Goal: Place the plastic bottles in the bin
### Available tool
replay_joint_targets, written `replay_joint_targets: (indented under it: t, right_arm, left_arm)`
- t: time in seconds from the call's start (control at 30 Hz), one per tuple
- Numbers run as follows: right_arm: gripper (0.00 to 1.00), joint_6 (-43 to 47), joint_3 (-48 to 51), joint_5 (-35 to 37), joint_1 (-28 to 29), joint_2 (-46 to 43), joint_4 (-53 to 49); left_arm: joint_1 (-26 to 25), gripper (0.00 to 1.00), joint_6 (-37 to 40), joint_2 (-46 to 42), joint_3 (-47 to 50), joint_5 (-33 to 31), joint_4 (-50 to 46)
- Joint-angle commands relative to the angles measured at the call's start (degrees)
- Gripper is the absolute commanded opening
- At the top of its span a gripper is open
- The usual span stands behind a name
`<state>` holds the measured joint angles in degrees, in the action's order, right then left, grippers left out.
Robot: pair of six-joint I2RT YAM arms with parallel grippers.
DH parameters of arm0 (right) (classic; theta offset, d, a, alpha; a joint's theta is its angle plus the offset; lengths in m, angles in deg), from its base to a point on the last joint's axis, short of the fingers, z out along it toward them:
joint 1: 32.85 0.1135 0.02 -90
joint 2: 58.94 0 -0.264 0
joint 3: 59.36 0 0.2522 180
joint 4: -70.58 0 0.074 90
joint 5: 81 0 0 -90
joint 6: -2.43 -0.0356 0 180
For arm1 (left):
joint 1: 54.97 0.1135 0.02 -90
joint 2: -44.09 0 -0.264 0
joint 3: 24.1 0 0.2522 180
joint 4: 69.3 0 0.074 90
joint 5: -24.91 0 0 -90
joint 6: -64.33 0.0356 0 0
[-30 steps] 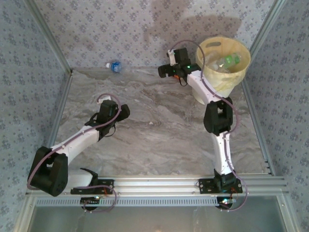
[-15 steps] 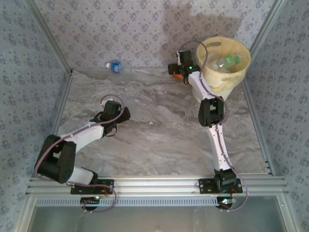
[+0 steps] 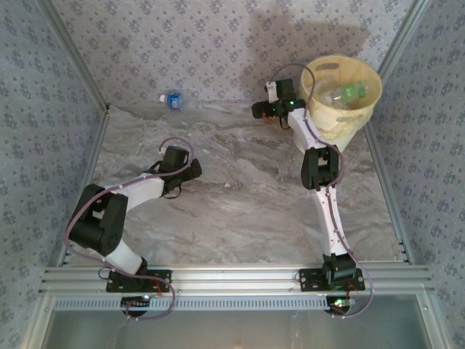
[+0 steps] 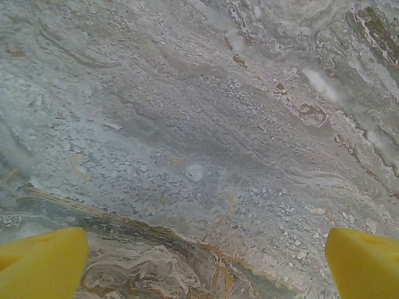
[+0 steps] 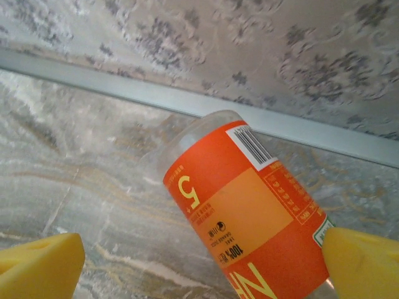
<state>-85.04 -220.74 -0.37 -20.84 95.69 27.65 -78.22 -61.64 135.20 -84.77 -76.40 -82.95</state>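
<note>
Jaws on the left arm (image 3: 138, 193) stand wide open: in the left wrist view their yellow pads (image 4: 43, 261) sit at the two lower corners with nothing but grey veined table (image 4: 199, 143) between them. From above, that arm folds back on itself at the near left and reaches out low over the left middle of the table, well apart from any bottle.

Farther out, the right arm (image 3: 327, 211) stretches from its base at the near edge up toward the far right corner. Its jaws are also open wide, their yellow pads (image 5: 40, 268) at the lower corners of the right wrist view. Between them lies a clear bottle with an orange label (image 5: 249, 218), tilted, its clear end pointing up and to the left toward the metal rail at the foot of the wall. The label carries a barcode and a large 5. A clear gap separates the bottle from the left-hand pad; on the right it comes up against the other pad, though I cannot tell if they touch.

Just right of that wrist stands the cream-yellow bin (image 3: 341, 127), in the far right corner. Several clear bottles lie inside it, one with a green label (image 3: 354, 91).

At the far edge, left of centre, a small bottle with a blue label (image 3: 172, 99) lies alone against the patterned wall.
</note>
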Motion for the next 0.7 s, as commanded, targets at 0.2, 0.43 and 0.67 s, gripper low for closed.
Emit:
replay_joint_targets:
  t: [0.2,0.43,0.67]
  right_arm:
    - [1.0,5.31,-1.3,1.72,1.73,2.39,-11.69]
    - [0.98,7.96,4.89,-9.04,2.21,-3.73,-11.19]
    - [0.98,5.47,21.36,-14.28,2.31,-17.8,2.46]
  left_arm:
    - [0.35,0.98,1.14,1.43,-2.24,1.36,0.03]
    - [0.32,0.98,1.08,2.09,-2.31,1.68,-0.03]
    - [0.33,0.98,0.91,2.51,-2.37,2.6,0.4]
